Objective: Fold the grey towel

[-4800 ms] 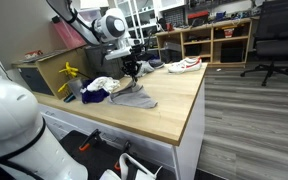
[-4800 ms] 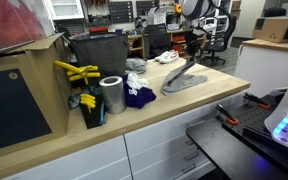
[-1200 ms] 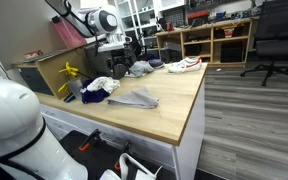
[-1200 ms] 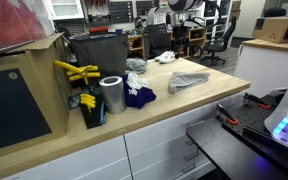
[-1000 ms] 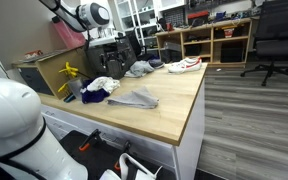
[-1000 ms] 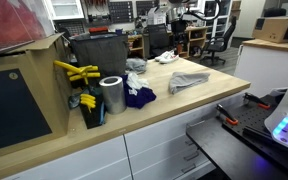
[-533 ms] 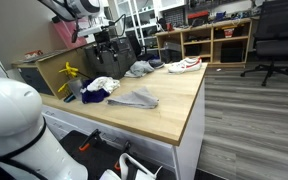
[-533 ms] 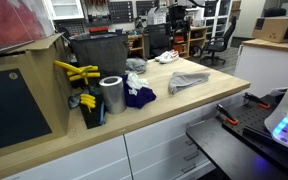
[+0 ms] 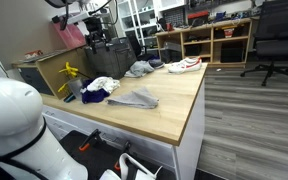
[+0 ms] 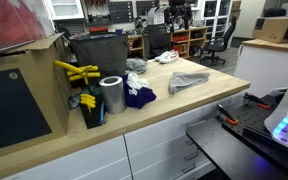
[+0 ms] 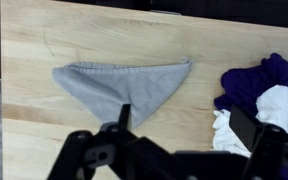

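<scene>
Tbl [image 11: 44,40]: grey towel [image 11: 116,85] far below jaws.

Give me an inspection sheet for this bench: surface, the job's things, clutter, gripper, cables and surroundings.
Surface: light wooden table.
Job's things: grey towel lies flat on it, folded into a triangle.
Clutter: purple cloth and white cloth beside the towel; shoe at the far edge; silvery cylinder.
Gripper: gripper raised above the towel, jaws open, empty.
Cables: black ones on the robot arm.
Surroundings: office chair, shelves.
</scene>
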{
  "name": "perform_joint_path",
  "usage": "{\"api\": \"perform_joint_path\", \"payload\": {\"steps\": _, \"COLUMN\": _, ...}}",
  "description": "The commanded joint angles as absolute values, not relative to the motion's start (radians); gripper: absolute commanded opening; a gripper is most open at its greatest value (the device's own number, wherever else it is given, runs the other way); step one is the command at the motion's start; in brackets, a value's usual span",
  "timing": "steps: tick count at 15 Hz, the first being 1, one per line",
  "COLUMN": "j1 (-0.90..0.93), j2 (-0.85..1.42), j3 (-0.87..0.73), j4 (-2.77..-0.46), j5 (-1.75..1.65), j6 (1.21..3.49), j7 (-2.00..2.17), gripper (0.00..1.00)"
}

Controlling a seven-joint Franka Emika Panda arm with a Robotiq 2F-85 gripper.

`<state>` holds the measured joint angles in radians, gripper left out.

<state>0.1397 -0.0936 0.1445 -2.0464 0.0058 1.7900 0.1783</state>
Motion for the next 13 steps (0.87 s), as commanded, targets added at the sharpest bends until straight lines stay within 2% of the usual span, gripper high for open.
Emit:
{"api": "perform_joint_path", "payload": {"steps": 1, "j1": 0.144, "j2": -0.118, "j3": 0.157, "j4": -1.992, "j5": 0.013, "j6": 1.726, "j7": 0.217, "gripper": 1.00}}
{"api": "perform_joint_path", "payload": {"steps": 13, "j1": 0.142, "j2": -0.127, "j3": 0.171, "j4": -1.970, "j5": 0.004, "j6": 1.759, "j7": 0.187, "gripper": 1.00}}
